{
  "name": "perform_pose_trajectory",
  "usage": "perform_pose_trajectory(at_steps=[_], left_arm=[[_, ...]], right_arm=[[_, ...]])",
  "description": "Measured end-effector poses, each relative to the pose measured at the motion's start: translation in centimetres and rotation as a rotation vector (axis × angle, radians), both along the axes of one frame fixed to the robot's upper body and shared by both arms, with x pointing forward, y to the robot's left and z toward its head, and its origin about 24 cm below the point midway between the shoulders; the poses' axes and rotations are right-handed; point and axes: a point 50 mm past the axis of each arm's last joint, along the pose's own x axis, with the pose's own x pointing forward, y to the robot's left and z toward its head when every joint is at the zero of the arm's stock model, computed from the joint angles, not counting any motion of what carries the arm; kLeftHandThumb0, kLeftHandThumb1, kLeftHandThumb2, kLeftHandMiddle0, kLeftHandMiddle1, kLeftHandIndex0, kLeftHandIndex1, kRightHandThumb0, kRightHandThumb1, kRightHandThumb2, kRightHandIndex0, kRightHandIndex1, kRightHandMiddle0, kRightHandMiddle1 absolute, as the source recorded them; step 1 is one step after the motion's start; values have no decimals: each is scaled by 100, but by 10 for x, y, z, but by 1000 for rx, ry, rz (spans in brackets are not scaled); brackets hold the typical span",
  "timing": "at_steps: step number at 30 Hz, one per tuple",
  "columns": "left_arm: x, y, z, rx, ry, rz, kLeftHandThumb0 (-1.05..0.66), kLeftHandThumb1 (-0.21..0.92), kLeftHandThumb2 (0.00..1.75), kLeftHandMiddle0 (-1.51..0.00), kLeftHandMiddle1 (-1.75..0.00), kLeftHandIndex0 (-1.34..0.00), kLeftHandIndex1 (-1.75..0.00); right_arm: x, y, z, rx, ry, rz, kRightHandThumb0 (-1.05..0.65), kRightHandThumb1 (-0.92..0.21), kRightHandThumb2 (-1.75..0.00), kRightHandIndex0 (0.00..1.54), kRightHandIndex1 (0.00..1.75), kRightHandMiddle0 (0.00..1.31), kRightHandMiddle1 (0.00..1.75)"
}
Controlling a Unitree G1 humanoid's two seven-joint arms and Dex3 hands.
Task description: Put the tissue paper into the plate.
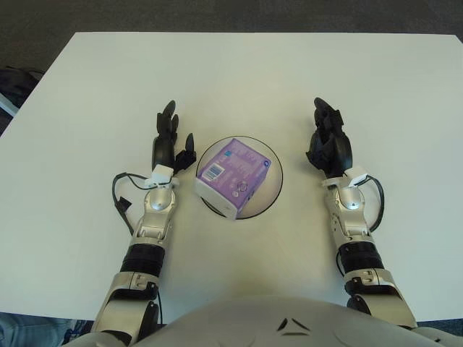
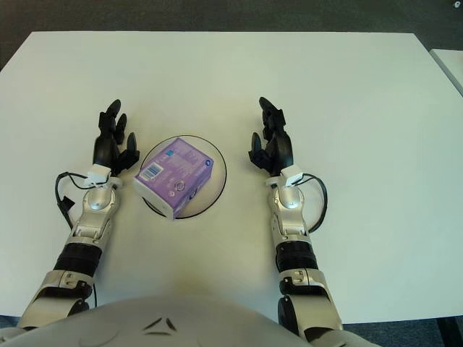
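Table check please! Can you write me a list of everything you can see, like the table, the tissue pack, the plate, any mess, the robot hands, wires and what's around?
Surface: white table, bare apart from the job's things.
Job's things: purple tissue pack sits on the plate, one corner poking over the near rim.
Clutter: nothing seen.
Hands: left hand just left of the plate, fingers open, holding nothing; right hand off to the plate's right, fingers relaxed, holding nothing.
Cables: black wire loops beside the left wrist; another black wire loops at the right wrist.
Surroundings: dark floor beyond the table.
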Motion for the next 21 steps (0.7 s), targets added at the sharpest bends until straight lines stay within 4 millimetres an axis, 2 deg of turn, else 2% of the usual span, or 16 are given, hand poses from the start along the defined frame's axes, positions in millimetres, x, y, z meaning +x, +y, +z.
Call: perform_pose_trajectory(at_steps=[13,21], left_arm=[[0,0,0,-1,1,-1,-62,92,71,-34,-2,0,-59],[0,0,0,-1,1,-1,-64,92,71,-34,-2,0,-59]], right_arm=[[-12,2,-6,-66,103,-70,-54,-82,-38,35,6,0,65],[-14,7,-2,-94,164,-109,-57,-83,-39,40,8,0,70]])
